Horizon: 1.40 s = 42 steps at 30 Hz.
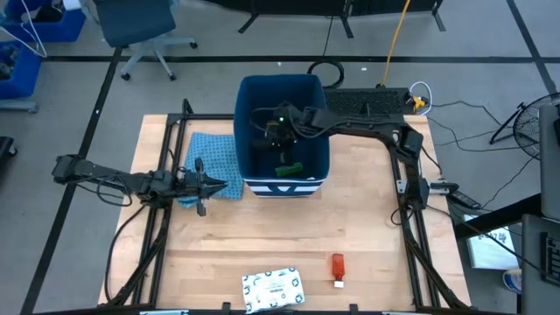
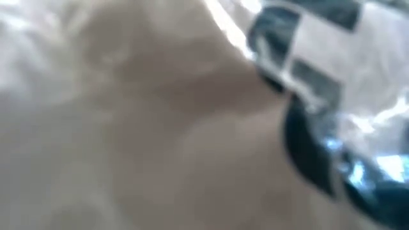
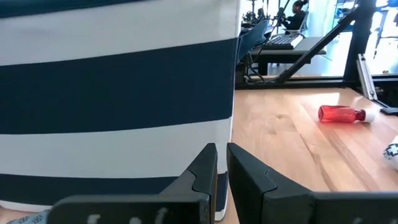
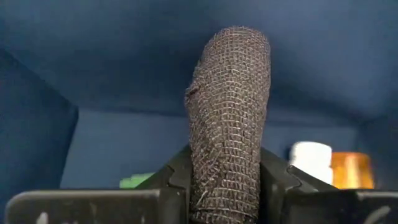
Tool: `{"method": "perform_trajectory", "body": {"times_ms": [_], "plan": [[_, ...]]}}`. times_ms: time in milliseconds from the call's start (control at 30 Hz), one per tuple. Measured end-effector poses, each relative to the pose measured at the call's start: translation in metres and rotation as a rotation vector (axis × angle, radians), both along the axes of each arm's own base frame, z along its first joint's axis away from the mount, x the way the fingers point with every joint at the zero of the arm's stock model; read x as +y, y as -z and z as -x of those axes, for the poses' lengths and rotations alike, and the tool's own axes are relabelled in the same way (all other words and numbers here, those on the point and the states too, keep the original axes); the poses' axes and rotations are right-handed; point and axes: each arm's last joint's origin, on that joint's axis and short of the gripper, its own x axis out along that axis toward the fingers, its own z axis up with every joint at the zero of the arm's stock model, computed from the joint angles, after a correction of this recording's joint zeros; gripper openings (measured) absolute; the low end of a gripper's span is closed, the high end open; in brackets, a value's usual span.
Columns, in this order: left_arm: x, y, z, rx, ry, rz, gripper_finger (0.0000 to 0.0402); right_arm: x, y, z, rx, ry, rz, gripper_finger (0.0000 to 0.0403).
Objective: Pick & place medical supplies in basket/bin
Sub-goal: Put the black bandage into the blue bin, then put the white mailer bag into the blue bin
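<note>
The dark-blue bin (image 1: 282, 92) stands at the table's far middle. My right gripper (image 1: 278, 131) reaches inside it, shut on the black bar (image 4: 230, 93), a dark mesh-wrapped roll. In the bin lie the green box (image 1: 290, 168) and the orange pill bottle (image 4: 350, 169) with its white cap. The red white-tipped tube (image 1: 338, 269) and the white patterned packet (image 1: 273, 287) lie flat near the table's near edge. My left gripper (image 1: 206, 184) waits shut over the light blue cloth (image 1: 214, 153), left of the bin. The small white piece is not in view. My right gripper pinches the black bar between its two fingers, one finger (image 4: 177, 171) on each side of the bar's near end (image 4: 225, 180). The bar sticks out forward past the fingertips, along the fingers. It is inside the bin, and its free end (image 4: 239, 43) touches nothing.
The bin's striped wall (image 3: 118, 93) stands close in front of my left gripper (image 3: 222, 167). Bare wood lies between the bin and the near items. Black frame rails (image 1: 411, 201) run along the table's left and right sides. Something close blocks and blurs the low view.
</note>
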Motion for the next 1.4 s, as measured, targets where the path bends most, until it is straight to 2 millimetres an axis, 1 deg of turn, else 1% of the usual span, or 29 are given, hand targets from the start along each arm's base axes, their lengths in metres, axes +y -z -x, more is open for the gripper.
{"method": "perform_trajectory", "body": {"times_ms": [233, 367, 467, 533, 633, 800, 967, 1067, 1167, 1233, 1300, 1400], "plan": [[0.0, 0.0, 0.0, -0.002, 0.0, 0.008, 0.0042, -0.002, 0.044, 0.002, 0.115, 0.012, -0.053, 0.0095], [0.0, 0.0, 0.0, -0.003, -0.001, 0.009, 0.0042, -0.003, 0.055, 0.007, 0.148, 0.016, -0.064, 0.0095], [0.0, 0.0, 0.0, -0.002, 0.0, 0.008, 0.0042, -0.007, 0.056, 0.008, 0.152, 0.03, -0.057, 0.0096], [0.0, 0.0, 0.0, -0.002, 0.0, 0.008, 0.0042, -0.009, 0.053, 0.01, 0.145, 0.046, -0.039, 0.0102], [0.0, 0.0, 0.0, -0.001, 0.0, 0.008, 0.0042, -0.012, 0.046, 0.011, 0.12, 0.07, -0.036, 0.0122], [0.0, 0.0, 0.0, 0.002, 0.0, 0.008, 0.0042, -0.016, 0.033, 0.015, 0.085, 0.12, -0.054, 0.0166], [0.0, 0.001, 0.0, 0.006, 0.0, 0.013, 0.0042, -0.018, 0.009, 0.023, 0.047, 0.168, -0.001, 0.0201], [0.0, 0.001, 0.0, 0.006, 0.0, 0.016, 0.0042, -0.015, -0.014, 0.031, 0.007, 0.192, 0.046, 0.0214], [0.0, 0.001, 0.0, 0.007, 0.0, 0.017, 0.0042, -0.008, -0.051, 0.045, -0.072, 0.203, 0.081, 0.0221], [0.0, 0.001, 0.0, 0.008, 0.0, 0.017, 0.0042, -0.001, -0.079, 0.06, -0.137, 0.218, 0.093, 0.0221], [0.0, 0.001, 0.0, 0.008, 0.0, 0.018, 0.0042, 0.007, -0.107, 0.077, -0.205, 0.23, 0.105, 0.0219], [0.0, 0.002, 0.0, 0.015, -0.001, 0.023, 0.0042, 0.023, -0.151, 0.11, -0.322, 0.247, 0.114, 0.0212]]}}
